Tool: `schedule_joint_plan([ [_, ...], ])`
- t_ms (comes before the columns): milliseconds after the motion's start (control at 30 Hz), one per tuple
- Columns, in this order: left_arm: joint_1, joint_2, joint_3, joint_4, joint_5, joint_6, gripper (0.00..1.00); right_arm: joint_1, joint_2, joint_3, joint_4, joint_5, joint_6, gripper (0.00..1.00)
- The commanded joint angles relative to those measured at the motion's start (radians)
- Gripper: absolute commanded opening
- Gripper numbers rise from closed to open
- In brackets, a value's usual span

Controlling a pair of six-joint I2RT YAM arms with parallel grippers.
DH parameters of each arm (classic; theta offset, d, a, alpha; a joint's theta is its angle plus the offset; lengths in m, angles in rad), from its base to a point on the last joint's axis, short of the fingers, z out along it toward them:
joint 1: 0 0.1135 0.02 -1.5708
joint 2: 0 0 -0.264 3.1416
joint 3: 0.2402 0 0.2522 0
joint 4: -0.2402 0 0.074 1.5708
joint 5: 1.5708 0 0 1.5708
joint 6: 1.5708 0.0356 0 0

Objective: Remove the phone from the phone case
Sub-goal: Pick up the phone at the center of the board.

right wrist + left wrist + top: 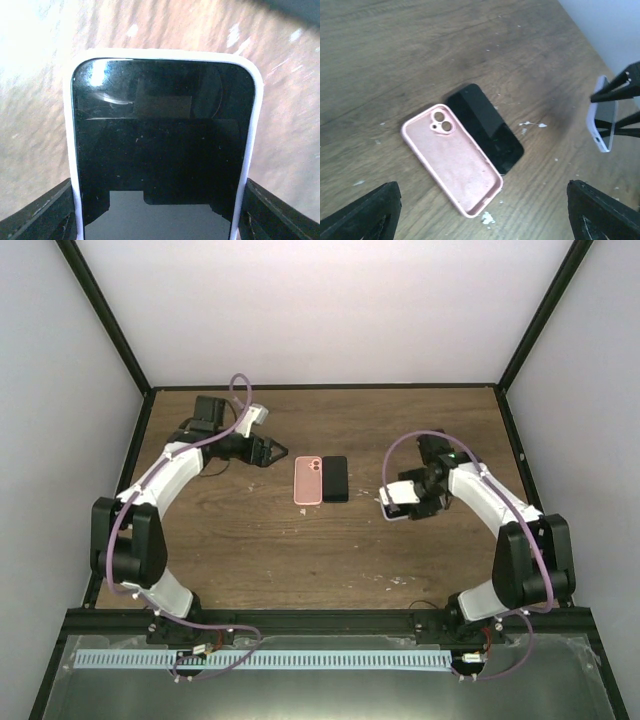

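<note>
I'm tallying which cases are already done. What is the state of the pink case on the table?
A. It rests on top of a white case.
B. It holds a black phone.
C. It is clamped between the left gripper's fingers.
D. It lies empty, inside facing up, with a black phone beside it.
D: the pink case shows its bare inside and camera cut-out, and the black phone lies flat right alongside it on the wood.

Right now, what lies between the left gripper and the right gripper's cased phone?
An empty pink case and a bare black phone, side by side, lie between the left gripper and the white-cased phone; the top view shows it.
</note>
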Motion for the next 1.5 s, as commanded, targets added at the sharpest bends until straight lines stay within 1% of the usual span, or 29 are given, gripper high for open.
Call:
schedule_joint_plan([
  [0,-0.033,0.052,0.070,-0.105,0.132,0.052,0.90,0.125,0.020,0.121,0.035,-0.014,0.081,0.48],
  [133,-0.077,0.145,0.169,-0.268,0.220,0.109,0.83,0.221,0.049,0.192,0.085,0.013,0.127,0.47],
  [200,-0.094,0.181,0.195,-0.317,0.267,0.120,0.81,0.254,0.062,0.220,0.102,0.030,0.142,0.47],
  [333,-0.130,0.218,0.237,-0.371,0.335,0.140,0.80,0.304,0.072,0.254,0.130,0.048,0.155,0.47],
  [500,-0.184,0.267,0.290,-0.405,0.373,0.146,0.79,0.371,0.082,0.264,0.175,0.072,0.174,0.46],
  [667,-0.239,0.308,0.337,-0.442,0.353,0.170,0.74,0.416,0.103,0.310,0.193,0.085,0.202,0.46],
  [800,-0.270,0.325,0.339,-0.451,0.317,0.170,0.68,0.436,0.109,0.340,0.205,0.092,0.215,0.45],
  [1033,-0.278,0.322,0.318,-0.392,0.277,0.104,0.56,0.459,0.066,0.318,0.234,0.083,0.215,0.44],
  [1200,-0.278,0.324,0.314,-0.369,0.206,0.079,0.52,0.466,0.031,0.286,0.242,0.086,0.200,0.43],
  [1467,-0.278,0.337,0.338,-0.384,0.238,0.079,0.31,0.487,0.019,0.285,0.306,0.116,0.199,0.44],
])
